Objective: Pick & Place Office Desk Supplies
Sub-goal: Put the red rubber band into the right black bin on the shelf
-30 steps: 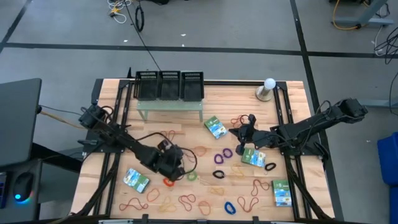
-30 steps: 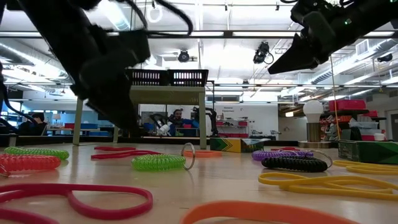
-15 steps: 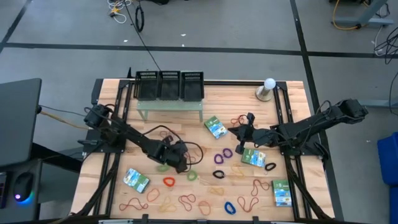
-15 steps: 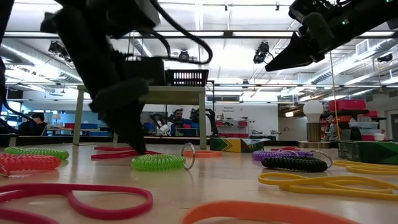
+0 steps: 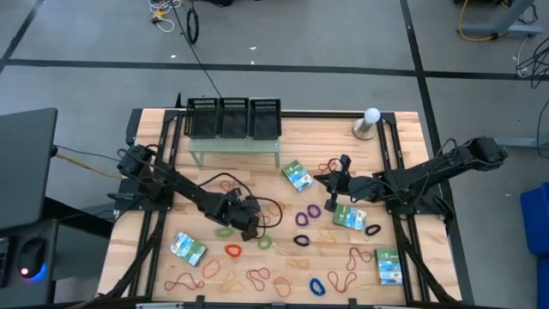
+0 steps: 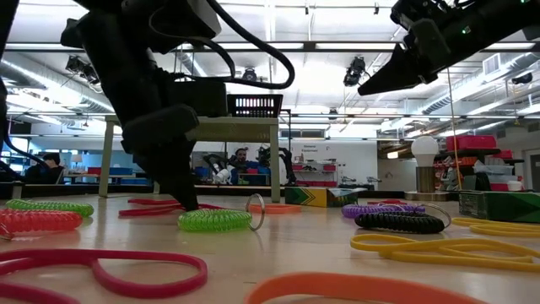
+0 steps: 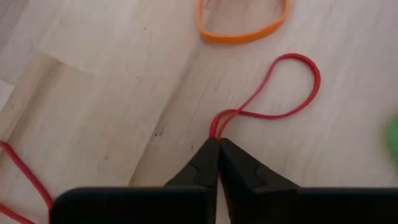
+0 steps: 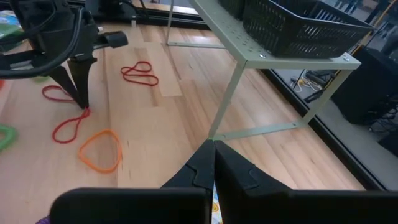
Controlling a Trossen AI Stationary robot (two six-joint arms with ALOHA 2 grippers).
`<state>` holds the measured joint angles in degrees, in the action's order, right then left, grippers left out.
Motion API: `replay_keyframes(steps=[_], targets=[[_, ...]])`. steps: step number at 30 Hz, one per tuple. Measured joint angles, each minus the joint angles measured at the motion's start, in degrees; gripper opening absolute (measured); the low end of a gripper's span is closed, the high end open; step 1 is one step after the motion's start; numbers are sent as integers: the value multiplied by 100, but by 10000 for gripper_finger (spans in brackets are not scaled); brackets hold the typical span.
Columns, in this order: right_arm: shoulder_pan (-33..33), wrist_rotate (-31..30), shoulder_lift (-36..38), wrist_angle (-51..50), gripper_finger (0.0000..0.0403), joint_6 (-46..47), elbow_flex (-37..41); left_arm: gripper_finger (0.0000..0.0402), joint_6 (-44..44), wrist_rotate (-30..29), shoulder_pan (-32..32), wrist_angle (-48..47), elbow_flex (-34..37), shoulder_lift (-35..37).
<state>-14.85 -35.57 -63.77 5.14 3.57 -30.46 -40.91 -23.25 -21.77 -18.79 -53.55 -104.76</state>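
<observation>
Many rubber-band loops and coil bands lie about the table's near half, with flat green-white-blue packets (image 5: 296,175), (image 5: 187,249), (image 5: 350,218) among them. My left gripper (image 5: 250,228) is down at the table left of centre, shut on a thin red rubber band (image 7: 292,87); an orange band (image 7: 242,28) lies just beyond it. In the low view the left gripper (image 6: 187,201) stands beside a green coil band (image 6: 215,220). My right gripper (image 5: 331,184) hangs shut and empty above the table right of centre, high in the low view (image 6: 371,84). My left gripper pinches the red band between its two fingertips at the narrow end of the loop (image 7: 215,129), where its two strands run together. The fingers come from above, pointing down at the table. The rest of the loop (image 8: 67,127) lies slack and flat on the wood.
Three black mesh trays (image 5: 234,118) sit on the pale-green perforated shelf (image 5: 234,151) at the far edge. A light bulb on a stand (image 5: 371,120) is at the far right. Black cables (image 5: 225,184) trail by the left arm. A packet (image 5: 389,266) lies near right.
My left gripper has come down until its fingertips reach the table at the red band. My right arm has kept still.
</observation>
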Motion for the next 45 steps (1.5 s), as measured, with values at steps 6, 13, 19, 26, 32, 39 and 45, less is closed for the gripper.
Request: replay_keyframes(steps=[6, 13, 19, 26, 32, 39, 45], targets=[[0, 0, 0, 25, 11, 4, 0, 5, 431, 202, -87, -107, 44, 544], [0, -7, 0, 65, 11, 23, 0, 5, 716, -515, -75, -359, 30, 1866], [0, -11, 0, 71, 11, 22, 0, 5, 1106, -1328, -85, -365, 23, 2925], [11, -11, 0, 73, 11, 15, 0, 5, 1327, -2395, -73, -356, 23, 3842], [63, 3, 0, 99, 11, 9, 0, 5, 1769, -2628, 209, -142, 21, 4177], [126, 3, 0, 108, 11, 54, 0, 5, 2772, -2369, 1059, 1001, -77, 4250], [125, 2, 0, 106, 11, 59, 0, 5, 3543, -1845, 2101, 1433, -524, 4192]])
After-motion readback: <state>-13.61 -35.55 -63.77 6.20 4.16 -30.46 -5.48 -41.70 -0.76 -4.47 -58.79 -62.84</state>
